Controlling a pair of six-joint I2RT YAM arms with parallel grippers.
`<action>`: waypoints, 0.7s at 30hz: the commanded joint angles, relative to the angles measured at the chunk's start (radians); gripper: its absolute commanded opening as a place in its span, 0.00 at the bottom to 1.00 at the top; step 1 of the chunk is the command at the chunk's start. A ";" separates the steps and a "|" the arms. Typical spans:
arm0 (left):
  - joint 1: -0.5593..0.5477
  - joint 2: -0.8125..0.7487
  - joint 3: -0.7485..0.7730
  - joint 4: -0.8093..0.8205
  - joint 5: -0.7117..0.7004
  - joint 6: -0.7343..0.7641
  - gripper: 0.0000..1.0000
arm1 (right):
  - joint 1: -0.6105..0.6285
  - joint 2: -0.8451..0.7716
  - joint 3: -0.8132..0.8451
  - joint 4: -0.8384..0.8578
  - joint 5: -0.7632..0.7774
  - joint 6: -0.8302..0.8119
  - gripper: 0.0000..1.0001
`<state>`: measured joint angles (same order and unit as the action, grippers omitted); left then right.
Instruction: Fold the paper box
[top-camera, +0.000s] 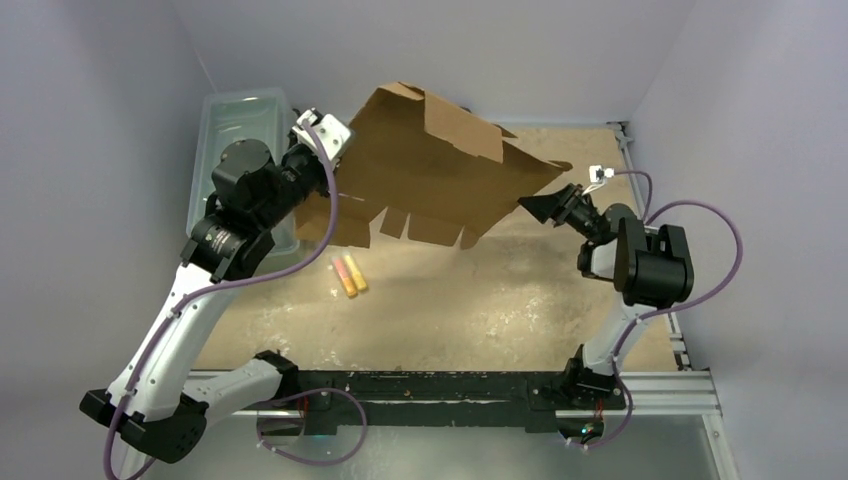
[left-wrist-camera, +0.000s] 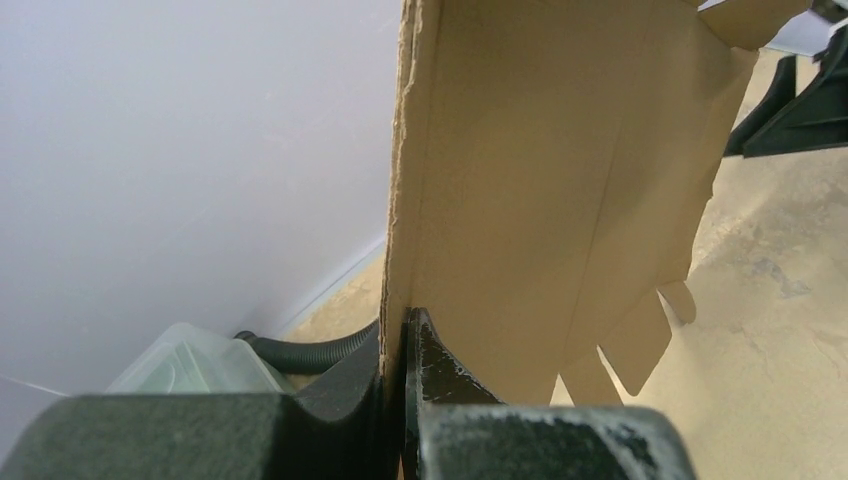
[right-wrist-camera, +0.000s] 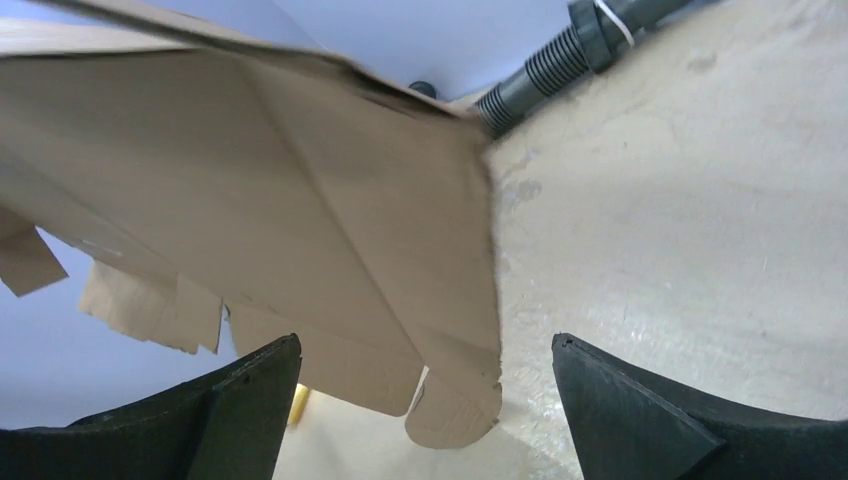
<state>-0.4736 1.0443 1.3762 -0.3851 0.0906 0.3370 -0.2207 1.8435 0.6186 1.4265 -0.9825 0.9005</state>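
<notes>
A: Where is the paper box?

B: Off the table, tilted in the air toward 12 o'clock in the top view. It is an unfolded brown corrugated sheet with creased panels, and a row of cut tabs hangs along its 6 o'clock edge.

A: Who holds it?

B: The left gripper, at 10 o'clock. Its fingers are pressed together on the sheet's ragged left edge, and its wrist view shows the cardboard standing upright between them. From above, those fingertips are hidden under the gripper's white camera mount.

A: And the right gripper?

B: It sits at 2 o'clock, fingers spread wide. A corner of the sheet with a rounded tab hangs between them. I cannot tell whether either finger touches it.

A: What else is hard to see?

B: The sheet covers the table's far middle. The left arm cuts across the clear bin at 10 o'clock. Two small sticks, one orange and one yellow, lie at 9 o'clock, too small to identify.
</notes>
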 joint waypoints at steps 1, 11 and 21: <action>-0.005 -0.023 -0.019 0.059 0.024 -0.059 0.00 | 0.018 0.046 0.041 0.413 0.018 0.111 0.98; -0.005 -0.025 -0.056 0.090 -0.005 -0.108 0.00 | 0.070 0.110 0.137 0.421 -0.045 0.034 0.84; -0.005 -0.041 -0.127 0.146 -0.060 -0.148 0.00 | 0.064 0.016 0.095 0.412 -0.051 0.008 0.16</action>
<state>-0.4736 1.0306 1.2736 -0.3382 0.0589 0.2401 -0.1516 1.9411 0.7269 1.5169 -1.0306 0.9306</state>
